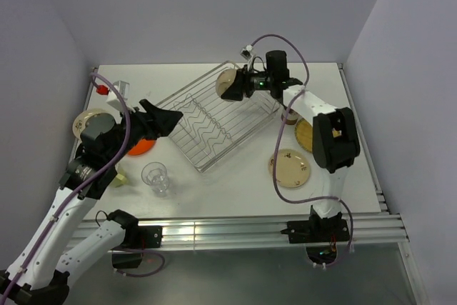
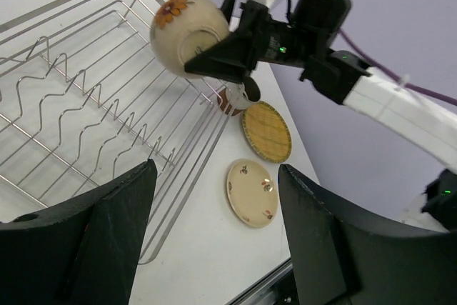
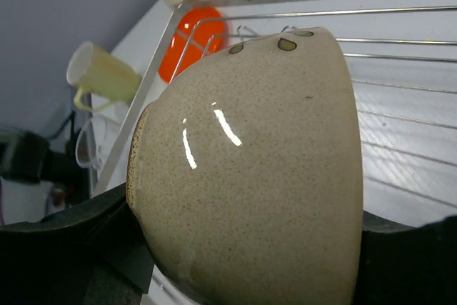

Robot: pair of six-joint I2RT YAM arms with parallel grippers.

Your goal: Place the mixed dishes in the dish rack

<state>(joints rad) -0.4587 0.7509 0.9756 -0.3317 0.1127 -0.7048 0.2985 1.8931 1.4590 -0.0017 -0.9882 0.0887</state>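
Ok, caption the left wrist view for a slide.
Right gripper holds cream bowl above dish rack, yellow plate and cream plate beside it.

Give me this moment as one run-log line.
right gripper: shut on cream bowl, over dish rack far end | left gripper: open, empty | dish rack: no dishes inside

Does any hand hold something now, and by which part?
The right hand holds the cream speckled bowl above the dish rack, apparently at its rim; contact is hidden. The left hand is open, empty.
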